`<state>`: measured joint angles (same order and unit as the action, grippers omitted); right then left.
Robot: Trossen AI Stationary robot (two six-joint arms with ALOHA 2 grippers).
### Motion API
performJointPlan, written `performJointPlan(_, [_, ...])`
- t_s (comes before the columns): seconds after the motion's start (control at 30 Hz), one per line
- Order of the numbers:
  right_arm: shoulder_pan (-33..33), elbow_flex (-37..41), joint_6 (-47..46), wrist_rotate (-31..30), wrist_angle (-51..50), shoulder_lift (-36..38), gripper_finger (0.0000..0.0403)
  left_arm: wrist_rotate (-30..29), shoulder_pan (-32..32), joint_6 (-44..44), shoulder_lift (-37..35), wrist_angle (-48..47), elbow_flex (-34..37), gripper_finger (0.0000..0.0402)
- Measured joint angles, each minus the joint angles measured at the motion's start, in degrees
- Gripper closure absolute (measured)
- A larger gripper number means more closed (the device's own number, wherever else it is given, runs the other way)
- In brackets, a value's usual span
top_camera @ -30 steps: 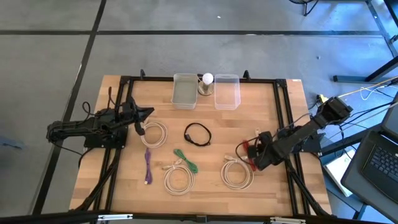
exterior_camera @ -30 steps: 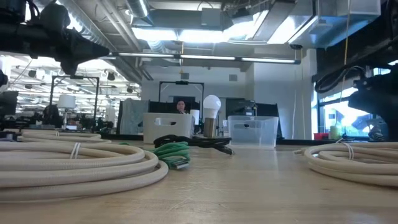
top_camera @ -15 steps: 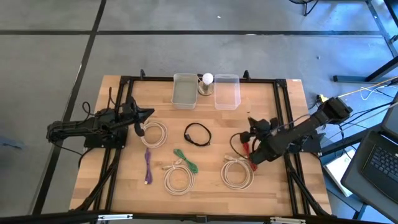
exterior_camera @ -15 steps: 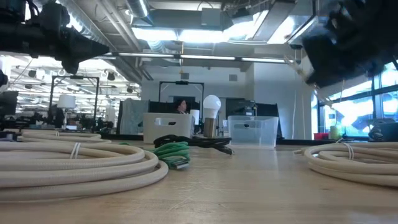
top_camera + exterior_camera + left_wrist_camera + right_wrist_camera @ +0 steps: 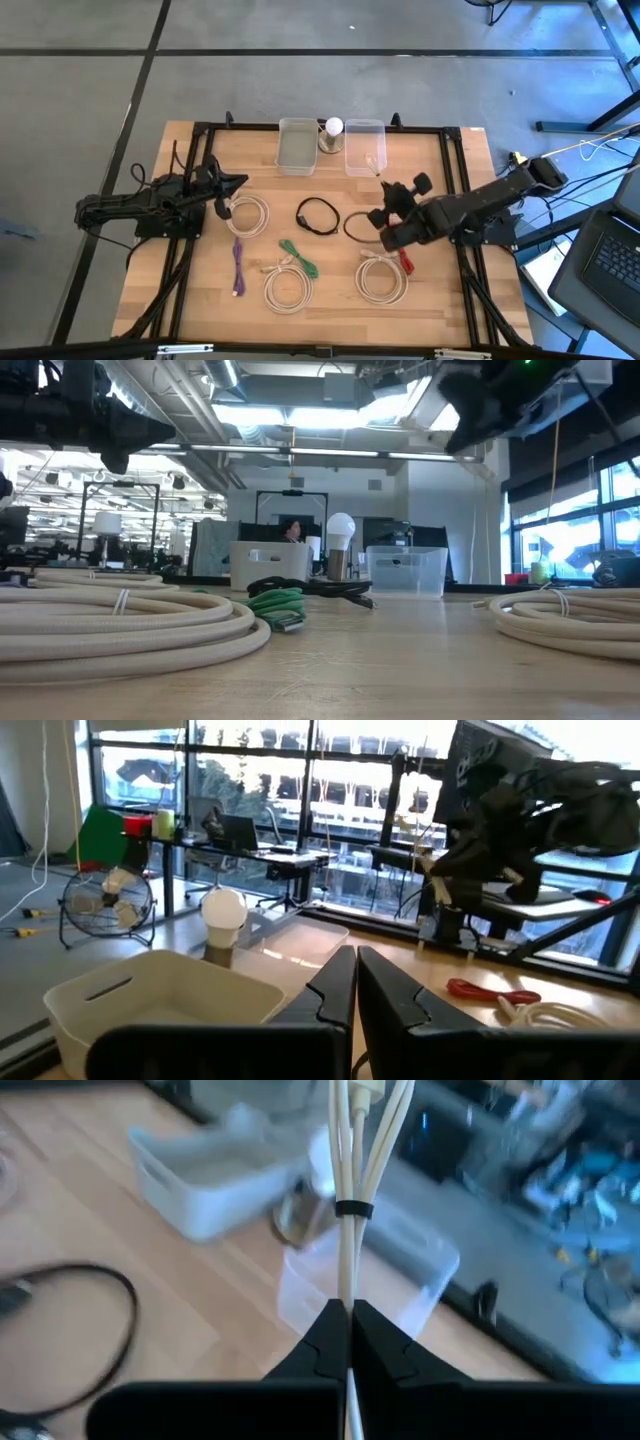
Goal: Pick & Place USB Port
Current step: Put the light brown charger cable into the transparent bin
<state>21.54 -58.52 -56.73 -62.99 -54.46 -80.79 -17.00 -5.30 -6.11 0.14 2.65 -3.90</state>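
Note:
My right gripper (image 5: 385, 205) is raised over the table's middle right and is shut on a cream cable bundle (image 5: 346, 1170). The bundle's tip (image 5: 374, 163) shows over the clear bin (image 5: 365, 147). In the right wrist view the bin (image 5: 372, 1275) lies ahead, beneath the bundle. The low view has this gripper (image 5: 497, 392) high at the upper right. My left gripper (image 5: 228, 186) waits shut at the table's left side, beside a cream coil (image 5: 248, 215), touching nothing. My right gripper pinches the cream bundle's strands (image 5: 346, 1275) between its two fingers, several strands together, bound by a dark tie (image 5: 347, 1208). The fingers lie along the bundle, which sticks out past the fingertips to its plug end (image 5: 364, 1090). It is lifted clear of the table.
A white bin (image 5: 297, 145) and a light bulb (image 5: 333, 130) stand by the clear bin at the far edge. On the wood lie a black cable (image 5: 318, 215), a green cable (image 5: 298, 258), a purple cable (image 5: 238, 265), three cream coils (image 5: 287, 285) (image 5: 380, 280) and a red cable (image 5: 405, 262).
My right gripper has risen from beside the red cable and swung toward the table's left and far edge, toward the clear bin, carrying the cream bundle up off the table. The red cable stays on the wood.

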Motion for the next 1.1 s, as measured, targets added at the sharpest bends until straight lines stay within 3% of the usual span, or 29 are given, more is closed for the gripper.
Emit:
performJointPlan(0.23, [-10.25, 0.0, 13.12, 11.36, 3.77, -0.02, 0.0403, 0.46, 0.0, -1.35, 0.0, 2.93, 0.0, 0.0396])
performJointPlan(0.43, [-21.69, 0.0, 33.38, 26.17, 16.84, 0.15, 0.0403, 0.2, -0.04, -1.22, 0.0, 4.48, 0.0, 0.0397])
performJointPlan(0.57, [-31.05, 0.0, 40.66, 33.57, 22.87, 0.26, 0.0403, 0.8, -0.04, -2.2, 0.0, 3.25, 0.0, 0.0398])
performJointPlan(0.7, [-39.24, 0.0, 42.2, 40.08, 26.28, 0.26, 0.0403, 2.21, -0.02, -3.68, 0.0, 1.98, 0.0, 0.0398])
performJointPlan(0.87, [-44.65, 0.0, 42.03, 47.1, 34.79, 0.26, 0.0403, 1.81, -0.02, -4.13, 0.0, 1.62, 0.0, 0.0398])
performJointPlan(1.03, [-46.98, 0.0, 40.58, 48.01, 40.98, 0.26, 0.0403, 1.53, -0.02, -3.82, 0.0, 1.69, 0.0, 0.0398])
performJointPlan(1.1, [-47.7, 0.0, 37.21, 45.77, 41.58, 0.26, 0.0403, 1.53, -0.02, -3.82, 0.0, 1.65, 0.0, 0.0398])
